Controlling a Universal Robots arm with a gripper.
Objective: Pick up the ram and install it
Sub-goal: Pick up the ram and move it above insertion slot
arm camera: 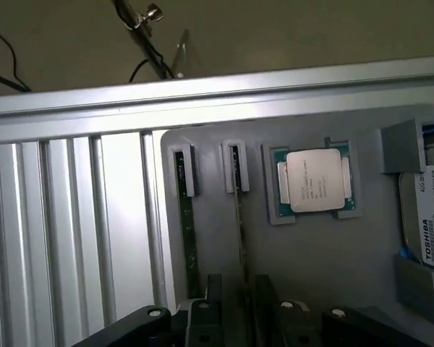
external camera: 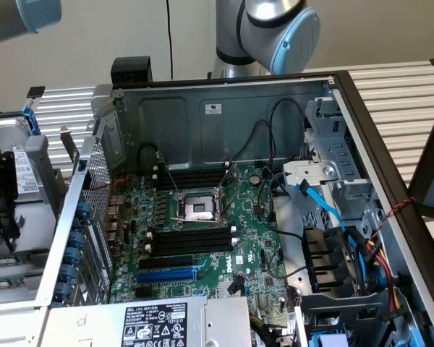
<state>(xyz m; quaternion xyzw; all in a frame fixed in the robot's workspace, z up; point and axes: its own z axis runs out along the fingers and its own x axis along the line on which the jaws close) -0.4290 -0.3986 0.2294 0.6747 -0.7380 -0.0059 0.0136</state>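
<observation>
The gripper (arm camera: 239,285) is seen closest, its two dark fingers (arm camera: 214,293) only a narrow gap apart and nothing clamped between them. The ram (arm camera: 239,224) is stood on edge in the grey tray (arm camera: 318,253), and its near end runs into the gap between the fingers; whether it is touched cannot be told. A second green stick (arm camera: 190,238) is held on edge in the same tray, just beside the ram. Further along the tray, a processor (arm camera: 315,181) is laid flat in its own recess, and a hard drive (arm camera: 427,217) is set at the tray's edge. The tray is rested on a slatted aluminium table (arm camera: 58,231). To the exterior view's right of the tray, an open computer case (external camera: 224,108) is laid, with the motherboard (external camera: 202,267) and its black slots (external camera: 192,240) exposed.
</observation>
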